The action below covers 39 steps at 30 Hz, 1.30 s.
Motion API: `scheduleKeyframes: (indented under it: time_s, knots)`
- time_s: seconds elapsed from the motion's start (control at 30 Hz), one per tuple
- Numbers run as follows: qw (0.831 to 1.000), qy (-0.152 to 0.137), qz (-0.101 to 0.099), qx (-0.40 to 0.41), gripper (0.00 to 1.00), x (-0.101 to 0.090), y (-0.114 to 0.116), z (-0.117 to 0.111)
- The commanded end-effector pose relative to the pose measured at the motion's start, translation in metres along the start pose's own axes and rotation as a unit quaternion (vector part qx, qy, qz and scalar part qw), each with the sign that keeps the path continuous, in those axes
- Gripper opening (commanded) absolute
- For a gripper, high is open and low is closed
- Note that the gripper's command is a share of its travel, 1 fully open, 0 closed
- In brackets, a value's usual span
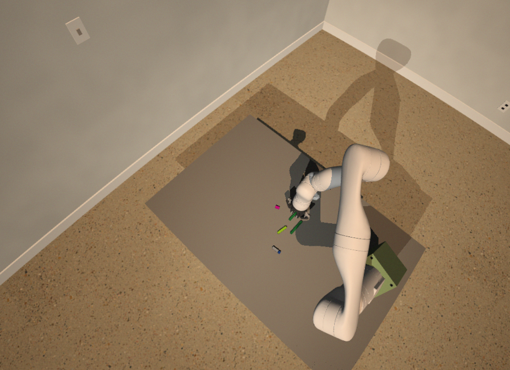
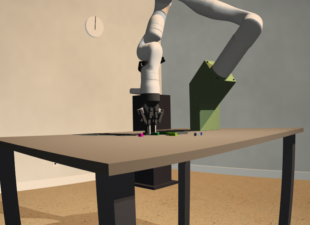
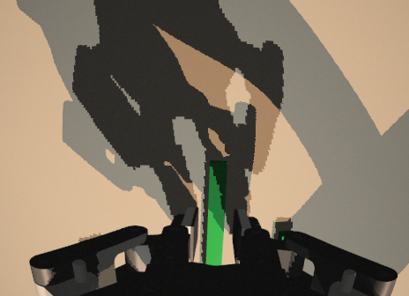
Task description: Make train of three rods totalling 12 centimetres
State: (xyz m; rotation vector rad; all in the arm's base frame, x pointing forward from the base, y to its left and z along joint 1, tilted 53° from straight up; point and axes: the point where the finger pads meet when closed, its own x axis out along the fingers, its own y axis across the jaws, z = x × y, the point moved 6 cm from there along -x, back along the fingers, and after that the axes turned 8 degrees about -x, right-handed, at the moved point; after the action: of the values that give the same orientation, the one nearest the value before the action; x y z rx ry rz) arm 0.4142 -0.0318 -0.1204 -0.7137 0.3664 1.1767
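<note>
The end effector (image 1: 299,214) (image 2: 152,133) (image 3: 215,223) partly hides one green rod (image 1: 292,215) (image 2: 155,133) (image 3: 216,218).

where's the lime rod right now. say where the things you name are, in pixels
In the top view, the lime rod (image 1: 282,229) (image 2: 171,134) lies just left of the fully visible green rod (image 1: 295,227), between the magenta rod (image 1: 277,206) (image 2: 141,134) and the grey rod (image 1: 275,248) (image 2: 197,134).
</note>
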Motion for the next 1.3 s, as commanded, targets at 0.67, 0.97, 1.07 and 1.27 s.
scheduleKeyframes:
  time_s: [0.67, 0.97, 1.07, 1.27]
  knots:
    - [1.0, 0.001, -0.001, 0.0, 0.05, -0.0007, -0.0005, -0.0005]
    - [1.0, 0.001, -0.001, 0.0, 0.05, -0.0007, -0.0005, -0.0005]
    - [1.0, 0.001, -0.001, 0.0, 0.05, -0.0007, -0.0005, -0.0005]
    - [1.0, 0.001, -0.001, 0.0, 0.05, -0.0007, -0.0005, -0.0005]
